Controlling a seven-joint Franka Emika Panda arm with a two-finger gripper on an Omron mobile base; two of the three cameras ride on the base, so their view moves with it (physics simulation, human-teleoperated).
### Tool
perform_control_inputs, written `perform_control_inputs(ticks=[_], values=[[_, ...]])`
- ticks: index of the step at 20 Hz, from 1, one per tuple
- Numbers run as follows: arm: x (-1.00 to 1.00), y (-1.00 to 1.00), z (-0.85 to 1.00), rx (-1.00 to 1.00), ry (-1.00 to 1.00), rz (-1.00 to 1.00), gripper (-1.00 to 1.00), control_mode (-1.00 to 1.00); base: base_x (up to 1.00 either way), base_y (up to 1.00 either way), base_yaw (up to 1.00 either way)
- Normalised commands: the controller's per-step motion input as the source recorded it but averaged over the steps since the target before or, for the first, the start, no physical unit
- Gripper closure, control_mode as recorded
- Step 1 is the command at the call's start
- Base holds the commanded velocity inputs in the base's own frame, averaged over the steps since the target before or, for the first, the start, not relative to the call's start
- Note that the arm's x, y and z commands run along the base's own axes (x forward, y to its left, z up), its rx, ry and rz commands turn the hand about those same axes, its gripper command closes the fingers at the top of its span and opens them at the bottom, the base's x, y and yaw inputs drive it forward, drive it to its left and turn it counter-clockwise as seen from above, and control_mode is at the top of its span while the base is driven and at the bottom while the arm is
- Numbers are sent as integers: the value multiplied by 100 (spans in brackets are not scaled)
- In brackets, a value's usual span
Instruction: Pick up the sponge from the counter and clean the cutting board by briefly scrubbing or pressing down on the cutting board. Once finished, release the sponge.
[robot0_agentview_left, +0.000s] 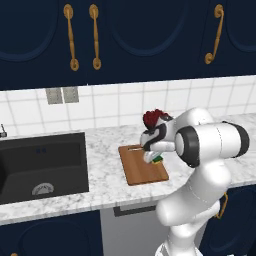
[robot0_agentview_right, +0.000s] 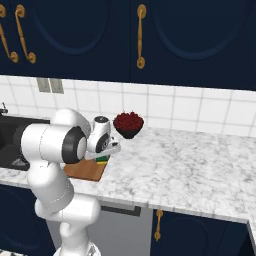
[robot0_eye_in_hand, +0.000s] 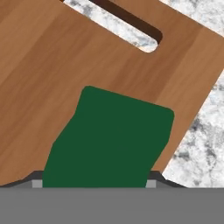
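The brown wooden cutting board (robot0_agentview_left: 142, 172) lies on the white marble counter (robot0_agentview_right: 190, 160), its slot handle (robot0_eye_in_hand: 131, 26) at the far end. My gripper (robot0_agentview_left: 152, 157) hangs low over the board's right edge, shut on the sponge (robot0_agentview_left: 157, 160). In the hand view the sponge's dark green face (robot0_eye_in_hand: 109, 140) sits between my fingertips (robot0_eye_in_hand: 151, 183), over the board (robot0_eye_in_hand: 52, 65) near its edge. From the right base view the sponge (robot0_agentview_right: 102, 160) shows yellow and green just under the hand, at the board (robot0_agentview_right: 85, 171). Whether it presses on the wood I cannot tell.
A black sink (robot0_agentview_left: 42, 165) is set in the counter left of the board. A dark bowl of red fruit (robot0_agentview_right: 128, 124) stands behind the board near the tiled wall. Open marble stretches to the right. Dark blue cabinets hang above.
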Motion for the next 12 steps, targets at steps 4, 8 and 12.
perform_control_inputs(ticks=[4,8,12], values=[[56,0,0,0,0,0,100,-100,0,0,0],[27,12,0,0,0,0,100,-100,0,0,0],[-2,46,-2,0,0,0,100,-100,0,0,0]])
